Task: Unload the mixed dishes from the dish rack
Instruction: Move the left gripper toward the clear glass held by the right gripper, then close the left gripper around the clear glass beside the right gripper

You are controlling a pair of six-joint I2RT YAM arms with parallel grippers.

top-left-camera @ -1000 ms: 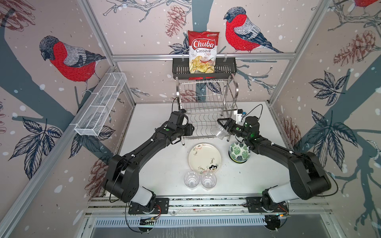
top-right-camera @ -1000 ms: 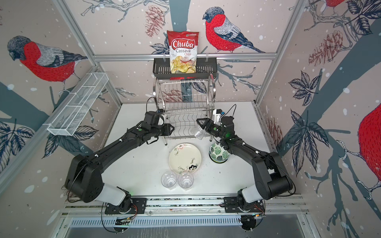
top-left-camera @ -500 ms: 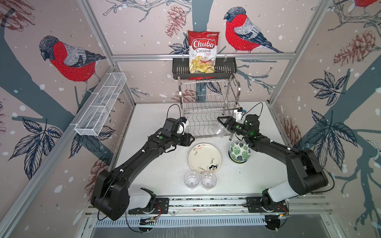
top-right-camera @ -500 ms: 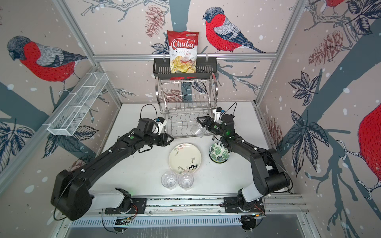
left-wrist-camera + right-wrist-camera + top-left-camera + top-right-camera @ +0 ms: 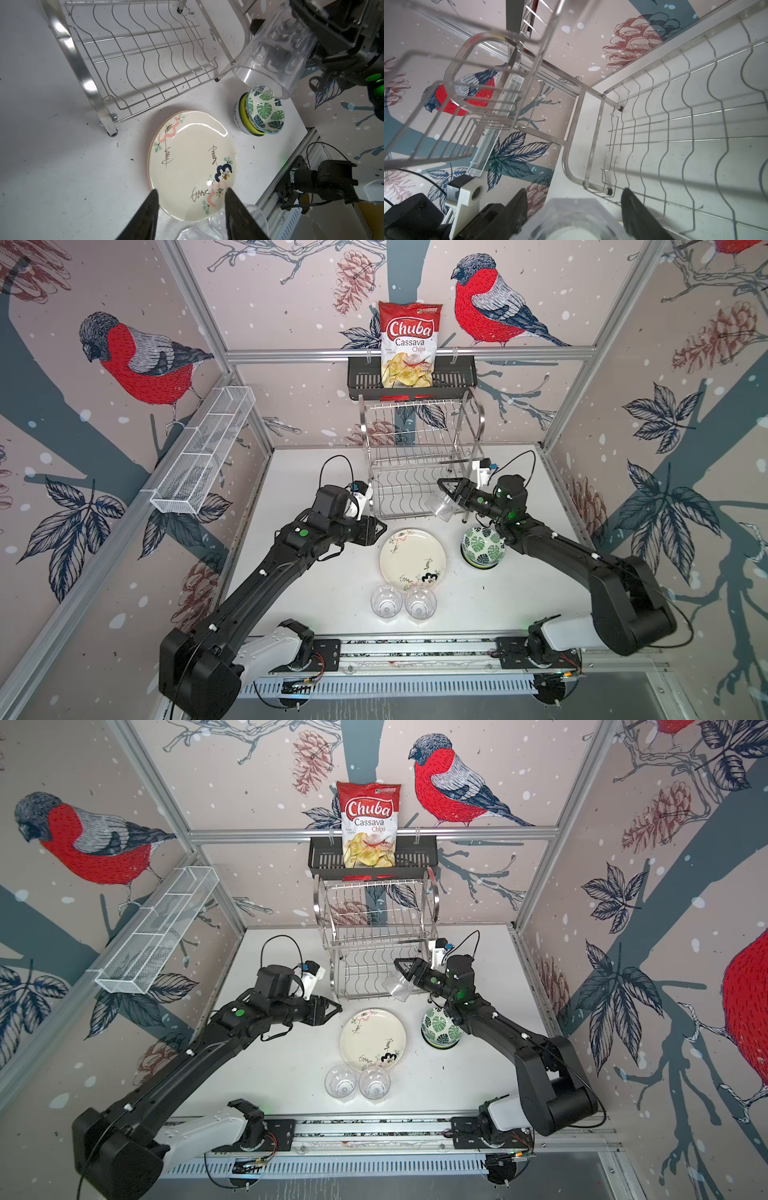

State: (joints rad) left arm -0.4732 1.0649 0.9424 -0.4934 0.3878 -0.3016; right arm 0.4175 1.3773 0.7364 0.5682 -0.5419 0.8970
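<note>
Presumably to clear the rack (image 5: 399,493), right fingers (image 5: 451,486) grip a tilted glass (image 5: 441,506) mid-frame; left fingers (image 5: 145,216) gape, empty.

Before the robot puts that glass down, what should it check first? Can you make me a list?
1. Tumbler in grip: ok, the right gripper is shut on it.
2. Tumbler upright: not ok, it hangs tilted, mouth downward.
3. Dish rack emptied: ok, no dishes on either tier.
4. Landing spot: ok, bare table beside the two standing tumblers.
5. Left gripper out of the way: ok, open and empty, by the cream plate.
6. Clearance over the bowl stack: cannot tell.
</note>
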